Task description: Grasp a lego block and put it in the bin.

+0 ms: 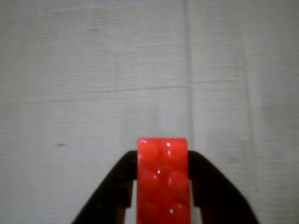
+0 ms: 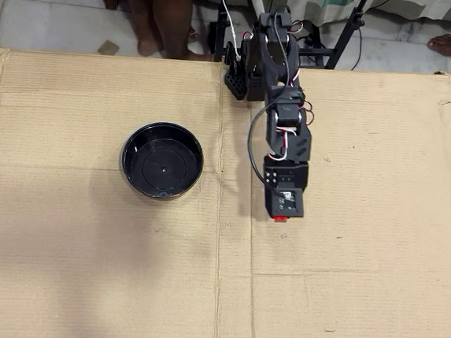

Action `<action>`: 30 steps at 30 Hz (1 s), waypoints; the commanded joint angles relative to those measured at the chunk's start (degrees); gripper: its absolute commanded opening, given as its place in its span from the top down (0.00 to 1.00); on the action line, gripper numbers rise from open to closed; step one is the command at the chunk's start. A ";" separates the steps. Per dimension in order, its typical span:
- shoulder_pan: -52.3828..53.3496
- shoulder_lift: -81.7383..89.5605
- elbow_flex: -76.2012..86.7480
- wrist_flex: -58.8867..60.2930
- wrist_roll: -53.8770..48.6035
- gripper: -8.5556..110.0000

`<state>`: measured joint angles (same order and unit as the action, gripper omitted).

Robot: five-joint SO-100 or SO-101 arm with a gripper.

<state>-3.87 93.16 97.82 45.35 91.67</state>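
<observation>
In the wrist view my gripper (image 1: pixel 162 186) is shut on the red lego block (image 1: pixel 162 179), its studs facing the camera, with a black finger (image 1: pixel 114 186) on each side, above bare cardboard. In the overhead view the arm reaches from the top centre; a bit of the red block (image 2: pixel 280 217) shows under the gripper (image 2: pixel 282 213) end. The black round bin (image 2: pixel 162 161) stands to the left of the gripper in that view, roughly a bin's width away, and looks empty. The bin is out of the wrist view.
A large sheet of cardboard (image 2: pixel 341 290) covers the work area, with seams running across it. The arm's base (image 2: pixel 254 69) sits at the top edge. A person's legs (image 2: pixel 164 13) and stand legs are beyond the top edge.
</observation>
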 commanded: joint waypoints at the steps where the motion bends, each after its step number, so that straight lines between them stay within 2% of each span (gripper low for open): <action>1: 2.72 7.21 3.60 -1.49 -2.55 0.93; 20: 19.07 32.26 25.31 -1.67 -5.54 0.93; 30: 28.12 36.12 27.25 -1.67 -5.71 0.93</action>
<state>22.41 127.35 125.51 44.74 86.13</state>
